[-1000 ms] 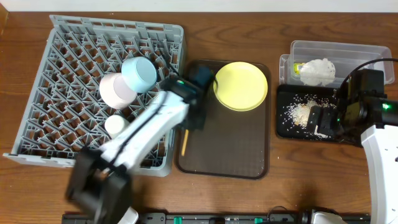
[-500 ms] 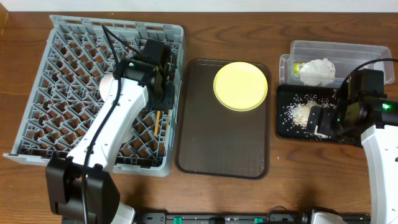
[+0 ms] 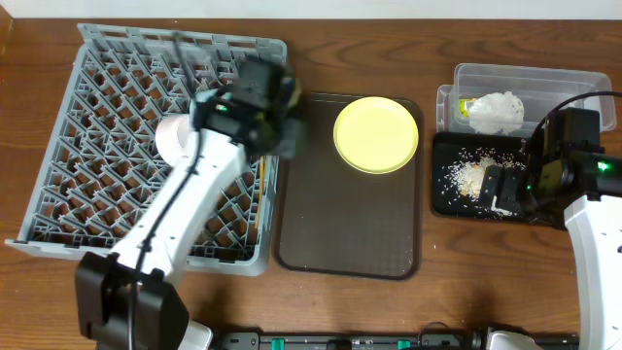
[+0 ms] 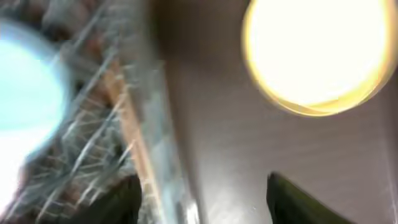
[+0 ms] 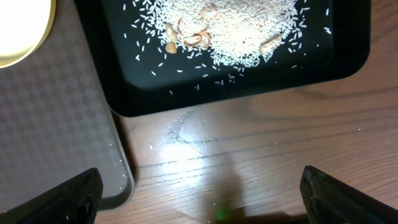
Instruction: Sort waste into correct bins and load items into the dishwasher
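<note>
The chopsticks (image 3: 259,199) now lie in the dish rack (image 3: 97,146), along its right edge, and nothing holds them. One second before, they were at the left edge of the brown tray (image 3: 350,233), under the left hand. Half a second before, that hand carried them over the rack. Since then the left hand (image 3: 282,126) has let go and moved towards the border between rack and tray. The wrist view is much blurred (the arm is in motion). Still, it shows the two fingers (image 4: 121,202) spread apart with nothing between them, one chopstick (image 4: 127,124) on the lattice, the blue bowl (image 4: 25,74) at the left and the yellow plate (image 4: 317,56) at the upper right.

The plate (image 3: 376,134) sits at the far right corner of the brown tray, as before. The pinkish bowl (image 3: 173,136) is in the rack, beside the arm.

The right hand (image 5: 199,205) has not moved. It hangs over the counter (image 5: 249,155) at the near rim of the black tray (image 5: 124,93), fingers wide apart and empty. Rice crumbs (image 5: 236,31) lie in that tray. The napkin (image 3: 496,112) and wrapper (image 3: 465,105) are in the clear tub (image 3: 544,78).
</note>
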Motion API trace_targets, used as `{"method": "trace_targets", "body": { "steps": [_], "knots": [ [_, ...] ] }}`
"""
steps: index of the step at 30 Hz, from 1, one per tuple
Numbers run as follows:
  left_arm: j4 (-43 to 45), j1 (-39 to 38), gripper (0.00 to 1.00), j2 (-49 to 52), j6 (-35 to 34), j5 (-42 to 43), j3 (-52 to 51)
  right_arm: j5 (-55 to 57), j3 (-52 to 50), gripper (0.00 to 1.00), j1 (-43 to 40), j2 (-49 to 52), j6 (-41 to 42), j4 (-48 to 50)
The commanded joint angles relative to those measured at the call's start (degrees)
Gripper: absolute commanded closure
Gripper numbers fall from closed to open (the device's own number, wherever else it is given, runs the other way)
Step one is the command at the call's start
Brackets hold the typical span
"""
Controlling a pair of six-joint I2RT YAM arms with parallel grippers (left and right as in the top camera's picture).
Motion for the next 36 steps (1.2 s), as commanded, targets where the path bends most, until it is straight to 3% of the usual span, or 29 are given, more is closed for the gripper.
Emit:
{"method": "trace_targets", "body": {
  "steps": [1,8,15,20,25,28,30,32,34,36],
  "knots": [
    [6.6,-7.0,0.29,1.1,6.3,2.8,0.2,0.3,1.0,0.01,-0.6,-0.3,0.6,-0.1],
    [20.9,-16.9,0.24,12.5,13.2,2.8,0.0,0.3,1.0,0.01,-0.6,-0.3,0.6,-0.1],
    [26.1,-19.6,0.22,23.3,14.1,2.8,0.0,0.3,1.0,0.01,-0.6,-0.3,0.6,-0.1],
    [22.1,-19.6,0.26,25.6,14.1,2.7,0.0,0.3,1.0,0.01,-0.6,-0.3,0.6,-0.1],
    [10.7,-19.6,0.29,25.6,14.1,2.7,0.0,0.3,1.0,0.01,-0.6,-0.3,0.6,0.2],
    [1.9,-19.6,0.41,25.6,13.1,2.8,0.0,0.3,1.0,0.01,-0.6,-0.3,0.6,0.2],
    [-1.5,-19.7,0.43,25.6,10.4,2.8,0.0,0.3,1.0,0.01,-0.6,-0.3,0.6,0.4],
    [-2.2,-19.7,0.42,25.6,8.6,3.0,0.0,0.3,1.0,0.01,-0.6,-0.3,0.6,0.4],
    [-1.0,-19.7,0.32,25.6,8.5,4.4,0.0,0.3,1.0,0.01,-0.6,-0.3,0.6,0.3],
    [2.2,-20.3,0.30,25.6,8.4,4.8,0.0,0.2,1.0,0.01,-0.6,-0.3,0.6,0.3]
  ]
}}
